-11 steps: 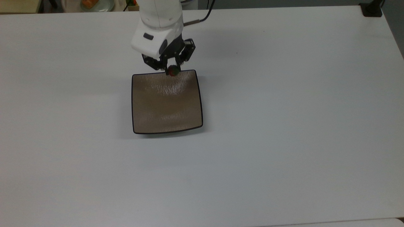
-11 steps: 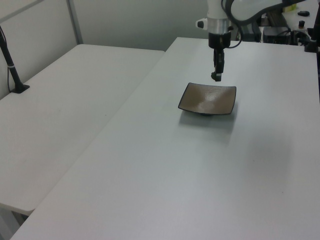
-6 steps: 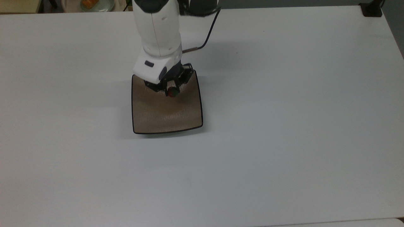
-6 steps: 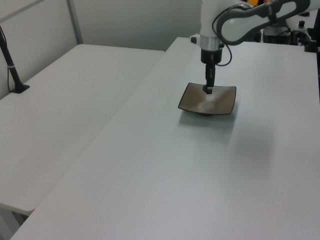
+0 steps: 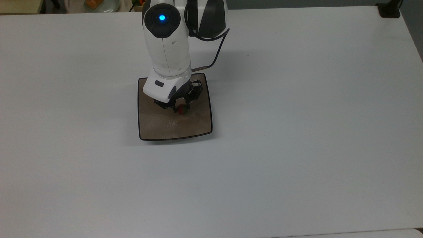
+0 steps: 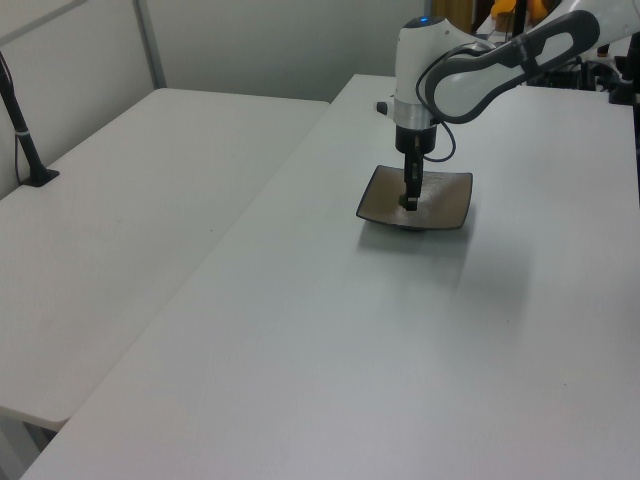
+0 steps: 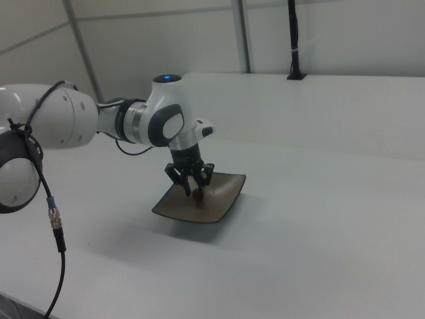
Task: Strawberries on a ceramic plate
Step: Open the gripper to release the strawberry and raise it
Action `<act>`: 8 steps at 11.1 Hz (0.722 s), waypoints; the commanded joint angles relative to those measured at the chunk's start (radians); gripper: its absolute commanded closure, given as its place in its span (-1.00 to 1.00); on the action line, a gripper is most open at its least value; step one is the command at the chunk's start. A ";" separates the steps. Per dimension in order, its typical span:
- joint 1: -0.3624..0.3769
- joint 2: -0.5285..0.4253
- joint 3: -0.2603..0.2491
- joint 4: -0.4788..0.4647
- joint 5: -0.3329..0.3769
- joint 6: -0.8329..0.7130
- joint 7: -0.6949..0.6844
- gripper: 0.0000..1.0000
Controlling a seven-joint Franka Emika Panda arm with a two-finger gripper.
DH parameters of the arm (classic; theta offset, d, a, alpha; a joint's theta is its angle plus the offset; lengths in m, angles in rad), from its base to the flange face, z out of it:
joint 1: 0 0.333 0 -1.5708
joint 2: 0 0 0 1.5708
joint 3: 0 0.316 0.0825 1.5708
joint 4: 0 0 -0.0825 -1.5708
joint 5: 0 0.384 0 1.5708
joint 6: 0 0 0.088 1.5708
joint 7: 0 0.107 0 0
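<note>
The square glossy brown ceramic plate (image 5: 198, 127) lies on the white table, also visible in the left view (image 6: 452, 207) and the right view (image 7: 222, 199). My gripper (image 5: 181, 108) hangs straight down over the plate's middle, very low, its fingers opening around the tiny red strawberry (image 5: 181, 111). In the right view the strawberry (image 7: 198, 197) shows red at the fingertips of the gripper (image 7: 196, 192), at or just above the plate's surface. In the left view the gripper (image 6: 410, 203) points down into the plate. The arm's white wrist hides the plate's far part in the top view.
A round pale dish (image 5: 99, 4) with orange food sits beyond the table's far edge at the top view's upper left. A black mount (image 5: 389, 10) is at the top view's upper right corner. The arm's cable (image 5: 216, 54) loops above the table.
The gripper has carried the strawberry from the plate's far edge to over its middle and has lowered close to the surface. The plate has not moved.
</note>
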 commanded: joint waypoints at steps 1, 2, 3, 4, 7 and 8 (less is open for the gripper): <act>0.006 -0.020 -0.003 -0.019 0.017 0.018 0.012 -1.00; 0.008 -0.029 -0.003 -0.019 0.019 0.010 0.015 -1.00; 0.011 -0.052 -0.003 -0.015 0.016 -0.005 0.036 -1.00; 0.011 -0.089 -0.004 -0.010 0.007 -0.039 0.077 -1.00; 0.014 -0.202 -0.004 0.010 0.007 -0.149 0.177 -1.00; 0.018 -0.238 -0.003 0.011 0.007 -0.180 0.220 -1.00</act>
